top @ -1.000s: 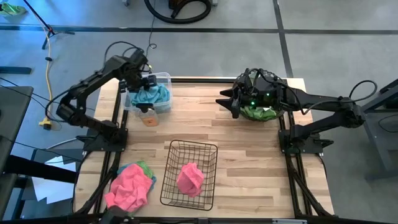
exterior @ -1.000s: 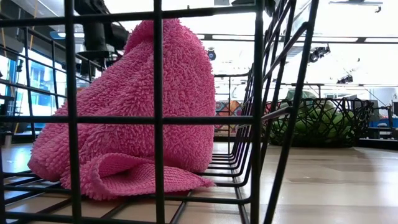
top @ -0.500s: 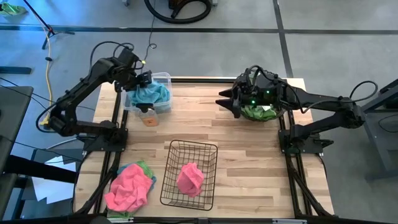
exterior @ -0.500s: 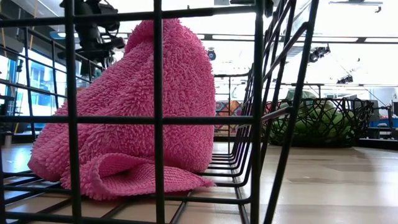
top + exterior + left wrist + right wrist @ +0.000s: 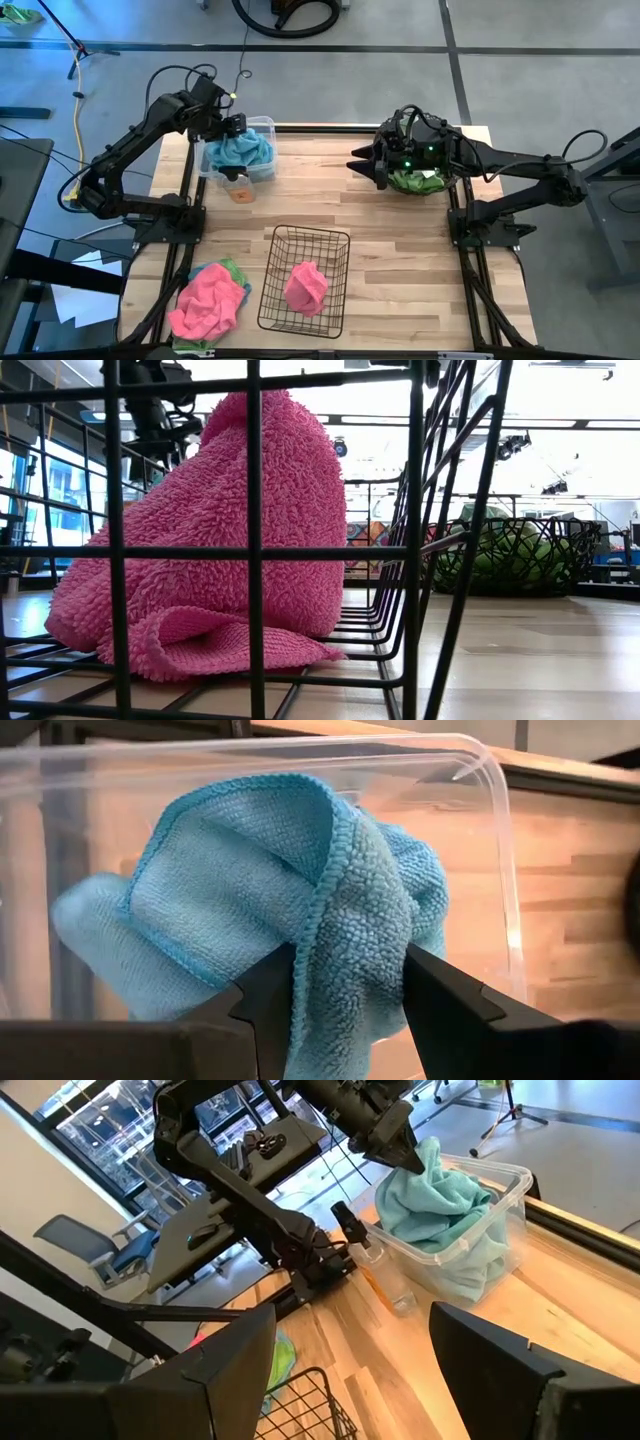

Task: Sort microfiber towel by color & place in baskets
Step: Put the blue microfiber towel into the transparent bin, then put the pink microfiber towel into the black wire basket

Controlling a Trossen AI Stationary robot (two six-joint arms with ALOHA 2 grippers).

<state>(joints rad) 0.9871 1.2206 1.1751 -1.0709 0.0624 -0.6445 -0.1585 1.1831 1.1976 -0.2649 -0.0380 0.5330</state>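
Wooden slatted counter (image 5: 400, 250) carries three baskets. Left gripper (image 5: 345, 985) fingers pinch a fuzzy light blue towel (image 5: 300, 900) over the clear bin (image 5: 262, 128); right gripper (image 5: 358, 166) fingers are spread, empty.

Green towel (image 5: 412, 183) largely hidden beneath the right pincer (image 5: 368, 166). Second green towel (image 5: 231, 269) mostly covered by a pink towel (image 5: 207, 301); the pile's lower edge is cut off. Round basket (image 5: 515, 555) contents indistinct in the low view.

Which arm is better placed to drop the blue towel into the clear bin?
The left. Its pincer is shut on the light blue towel above the clear bin; the right pincer hangs open by the round basket.
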